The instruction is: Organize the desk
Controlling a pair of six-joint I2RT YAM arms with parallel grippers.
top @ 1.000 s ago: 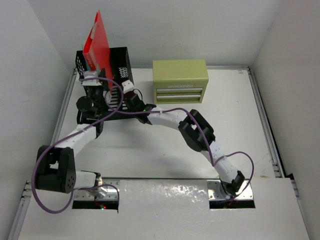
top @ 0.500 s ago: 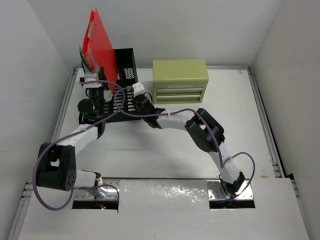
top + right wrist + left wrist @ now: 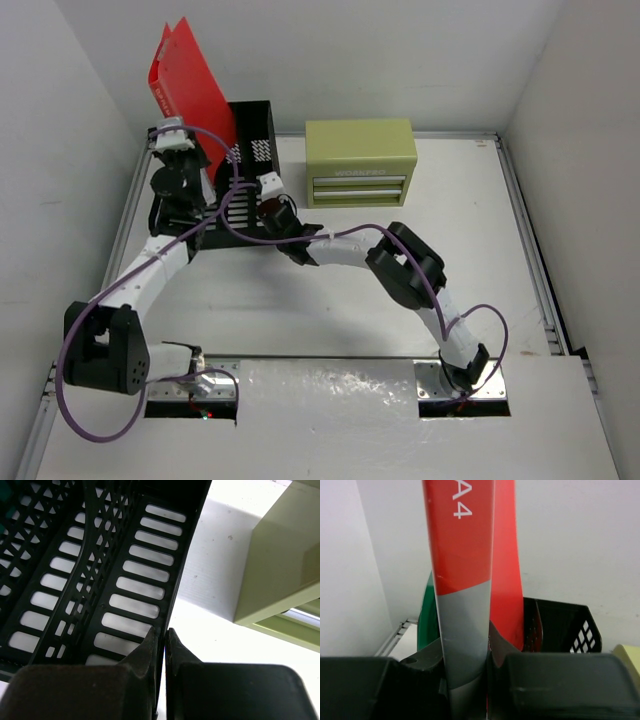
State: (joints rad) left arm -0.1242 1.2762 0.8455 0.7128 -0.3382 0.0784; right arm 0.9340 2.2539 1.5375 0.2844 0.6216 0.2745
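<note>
My left gripper (image 3: 180, 150) is shut on a red A4 folder (image 3: 188, 72) with a grey lower spine (image 3: 465, 645) and holds it upright and tilted above the left end of the black mesh file rack (image 3: 252, 128). A green folder (image 3: 427, 617) stands just behind it on the left. My right gripper (image 3: 262, 205) is shut on the thin edge of the rack's slotted side wall (image 3: 135, 582), and its fingertips (image 3: 150, 645) pinch that edge. The rack stands at the back left of the white desk (image 3: 450, 230).
An olive-green drawer box (image 3: 360, 160) stands at the back of the desk, just right of the rack; it also shows in the right wrist view (image 3: 285, 570). White walls close in the left, back and right. Grey rails (image 3: 525, 230) run along the desk's edges.
My left gripper has swung left and up with the red folder, away from the rack's back wall. My right gripper has shifted a little to the right along the rack.
</note>
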